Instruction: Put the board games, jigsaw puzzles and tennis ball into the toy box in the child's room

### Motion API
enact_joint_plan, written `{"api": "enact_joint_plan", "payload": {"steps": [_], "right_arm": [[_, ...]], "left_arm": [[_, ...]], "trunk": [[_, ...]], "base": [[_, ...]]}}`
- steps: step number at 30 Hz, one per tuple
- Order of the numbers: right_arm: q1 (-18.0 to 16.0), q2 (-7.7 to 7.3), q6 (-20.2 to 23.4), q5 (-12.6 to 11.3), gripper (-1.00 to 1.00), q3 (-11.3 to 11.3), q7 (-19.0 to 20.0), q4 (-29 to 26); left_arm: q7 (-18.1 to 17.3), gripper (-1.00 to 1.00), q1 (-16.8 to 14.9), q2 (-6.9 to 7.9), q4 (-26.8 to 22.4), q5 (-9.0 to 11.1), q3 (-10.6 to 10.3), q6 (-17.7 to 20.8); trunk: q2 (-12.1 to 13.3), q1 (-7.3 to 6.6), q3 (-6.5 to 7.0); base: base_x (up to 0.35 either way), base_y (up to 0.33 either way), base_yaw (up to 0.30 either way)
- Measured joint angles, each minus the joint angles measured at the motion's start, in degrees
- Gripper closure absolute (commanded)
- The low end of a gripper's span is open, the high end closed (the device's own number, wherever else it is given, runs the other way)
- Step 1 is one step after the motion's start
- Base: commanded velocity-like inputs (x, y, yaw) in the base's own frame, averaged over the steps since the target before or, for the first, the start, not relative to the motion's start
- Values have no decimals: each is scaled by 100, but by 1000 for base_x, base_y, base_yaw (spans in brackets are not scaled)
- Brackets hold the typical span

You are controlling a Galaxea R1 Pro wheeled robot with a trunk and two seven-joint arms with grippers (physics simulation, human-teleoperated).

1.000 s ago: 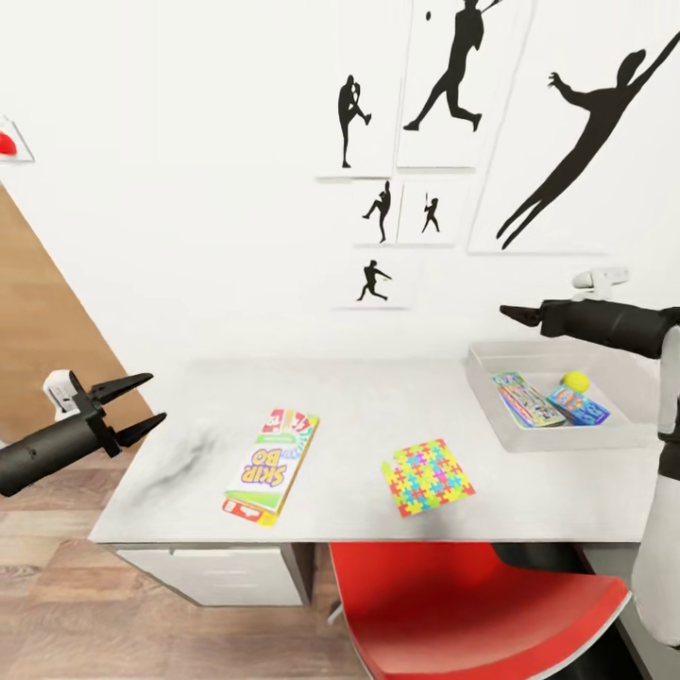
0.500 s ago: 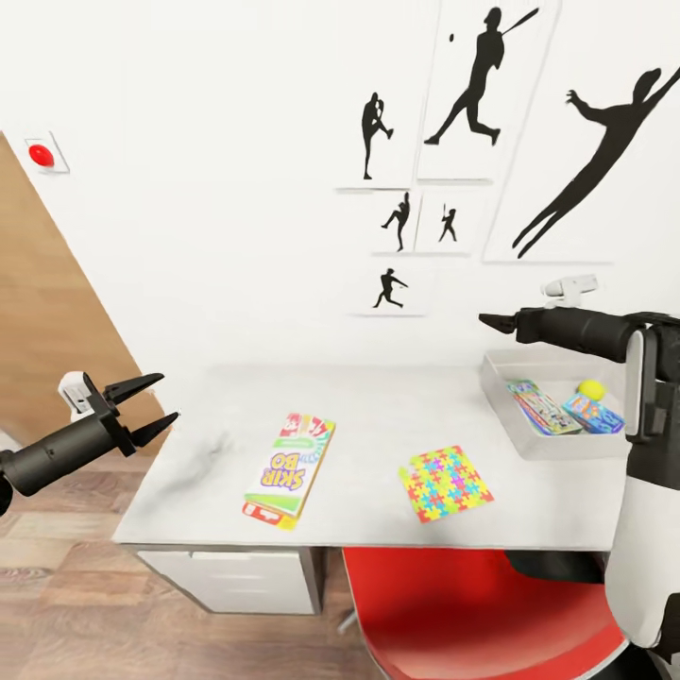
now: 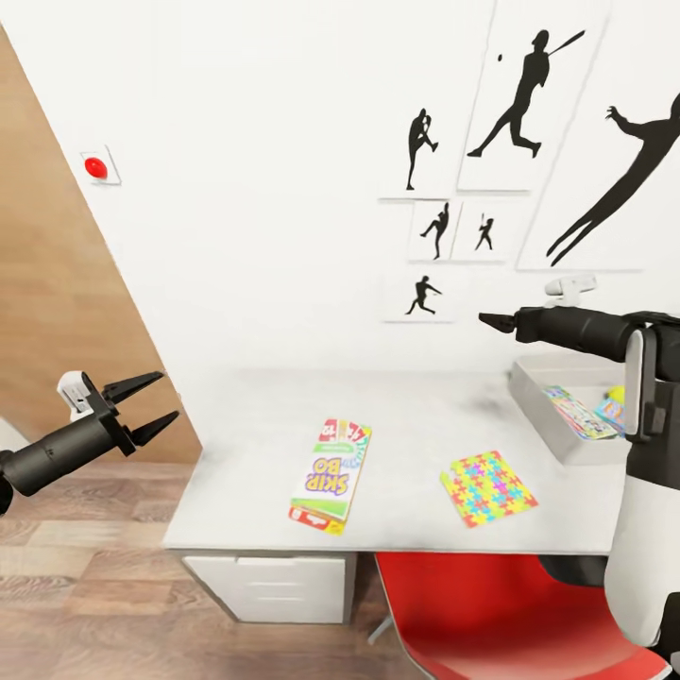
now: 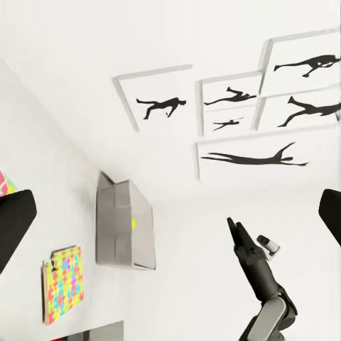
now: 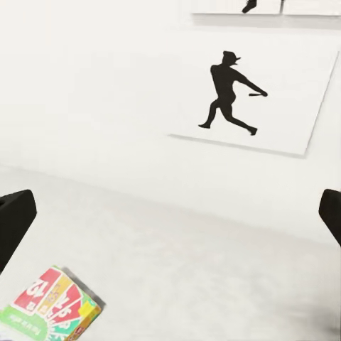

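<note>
Head view: Skip-Bo board game [image 3: 330,474] and jigsaw puzzle [image 3: 487,487] on table [image 3: 246,453], outside toy box [image 3: 557,425] (partly filled). Left gripper [image 3: 146,407] spread wide, empty; right gripper [image 3: 491,322] closure unclear. Next, probably: reach for game.

White wall [image 3: 264,189] with black silhouette prints [image 3: 529,104]; red button [image 3: 94,167]; wood panel [image 3: 57,312]; grey tabletop [image 3: 416,416]; drawers [image 3: 269,586]; red chair [image 3: 491,614]; wood floor [image 3: 85,586].

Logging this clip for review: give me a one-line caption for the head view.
Both arms raised; Skip-Bo box and jigsaw puzzle lie outside the toy box.
</note>
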Motion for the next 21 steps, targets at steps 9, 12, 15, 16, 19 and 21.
{"api": "enact_joint_plan", "payload": {"steps": [9,12,15,16,19,21], "right_arm": [[277,178,3,0,-100,-17,-4,-5],[399,388,3,-3,-100,-43,-7,-6],[454,589,3,-4,-100,-70,-8,-7],[462,627,3,-2,-100,-76,-8,-7],[555,718,3,0,-100,-87,-9,-8],[812,791,1,8,-100,-83,-9,-8]], "left_arm": [[-7,-100,5,-5,2,-5,-20,0],[-4,-100,7,-3,2,-11,-84,0],[1,-100,7,-18,5,-20,-144,1],[2,-100,5,-35,5,-25,-168,1],[4,-100,3,-92,7,-104,-225,1],[5,-100,-1,-124,16,-268,-255,0]], "trunk": [[0,0,84],[0,0,112],[0,0,140],[0,0,150],[0,0,178],[0,0,196]], "base": [[0,35,12],[0,4,2],[0,2,1],[0,1,0],[0,0,0],[0,0,0]]}}
